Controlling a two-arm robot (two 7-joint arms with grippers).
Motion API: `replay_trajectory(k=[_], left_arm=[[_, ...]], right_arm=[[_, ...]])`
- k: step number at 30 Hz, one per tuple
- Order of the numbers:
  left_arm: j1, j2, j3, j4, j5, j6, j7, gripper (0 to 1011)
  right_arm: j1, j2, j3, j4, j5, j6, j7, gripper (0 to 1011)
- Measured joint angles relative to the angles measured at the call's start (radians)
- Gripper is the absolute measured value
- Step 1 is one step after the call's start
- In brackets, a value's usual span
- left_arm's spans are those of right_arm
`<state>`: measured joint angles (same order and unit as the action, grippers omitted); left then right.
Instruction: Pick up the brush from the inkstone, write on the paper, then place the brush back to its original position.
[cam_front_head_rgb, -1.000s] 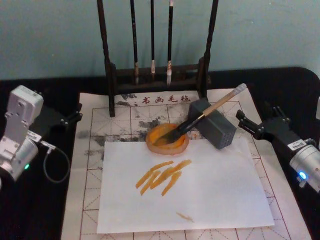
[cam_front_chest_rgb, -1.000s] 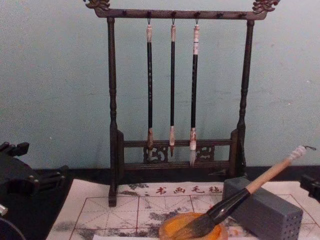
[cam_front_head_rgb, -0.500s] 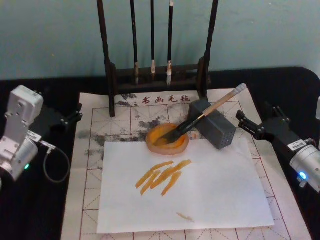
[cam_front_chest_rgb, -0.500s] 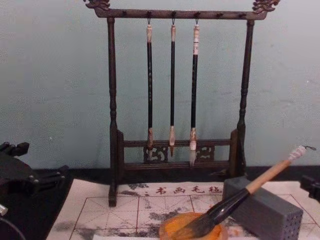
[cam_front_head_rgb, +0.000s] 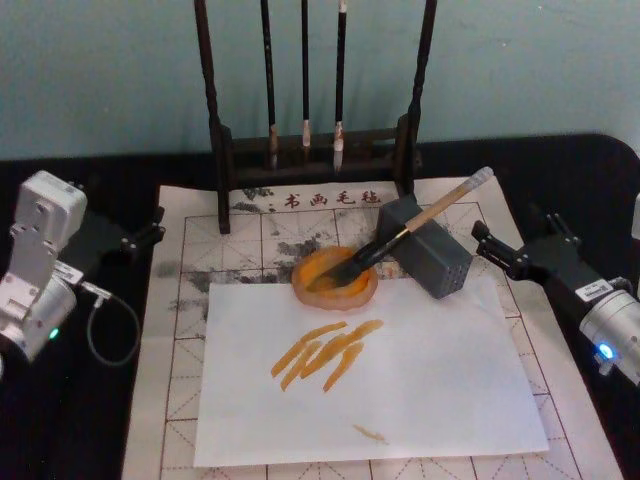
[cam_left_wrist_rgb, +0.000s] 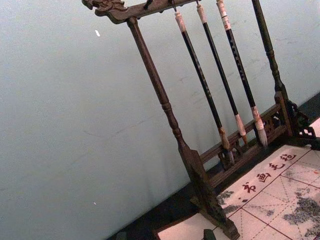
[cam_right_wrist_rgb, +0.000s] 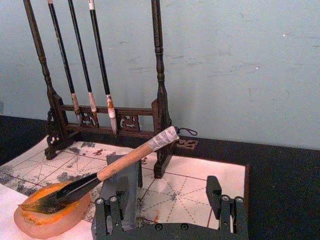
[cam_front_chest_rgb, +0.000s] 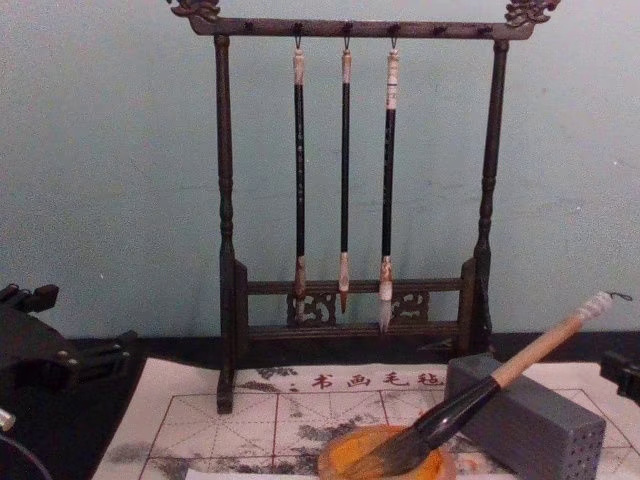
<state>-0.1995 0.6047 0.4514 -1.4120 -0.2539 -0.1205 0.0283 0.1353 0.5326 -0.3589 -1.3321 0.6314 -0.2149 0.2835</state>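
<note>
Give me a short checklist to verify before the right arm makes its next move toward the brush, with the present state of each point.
1. Brush in its start position, bristles in the inkstone, handle leaning on the grey block: ok.
2. Right claw open, nothing held: ok.
3. Handle free to grasp, nothing touching it besides the block: ok.
4. White sheet on the paper unmarked: not ok, orange strokes already on it.
5. Left claw away from the brush, at the paper's left edge: ok.
6. Enough ink in the inkstone: cannot tell.
</note>
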Motion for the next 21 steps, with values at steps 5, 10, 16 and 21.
replay_trajectory(k=[5, 10, 16, 21], left_arm=[[0.0, 0.0, 0.0, 0.0, 0.0, 0.0, 0.0, 1001], [0.0, 0.0, 0.0, 0.0, 0.0, 0.0, 0.0, 1001], [0.0, 0.0, 0.0, 0.0, 0.0, 0.0, 0.0, 1001], [0.0, 0.0, 0.0, 0.0, 0.0, 0.0, 0.0, 1001]], right_arm=[[0.0, 0.0, 0.0, 0.0, 0.0, 0.0, 0.0, 1002], [0.0, 0.0, 0.0, 0.0, 0.0, 0.0, 0.0, 1002], [0.0, 0.0, 0.0, 0.0, 0.0, 0.0, 0.0, 1002], [0.0, 0.0, 0.0, 0.0, 0.0, 0.0, 0.0, 1003]])
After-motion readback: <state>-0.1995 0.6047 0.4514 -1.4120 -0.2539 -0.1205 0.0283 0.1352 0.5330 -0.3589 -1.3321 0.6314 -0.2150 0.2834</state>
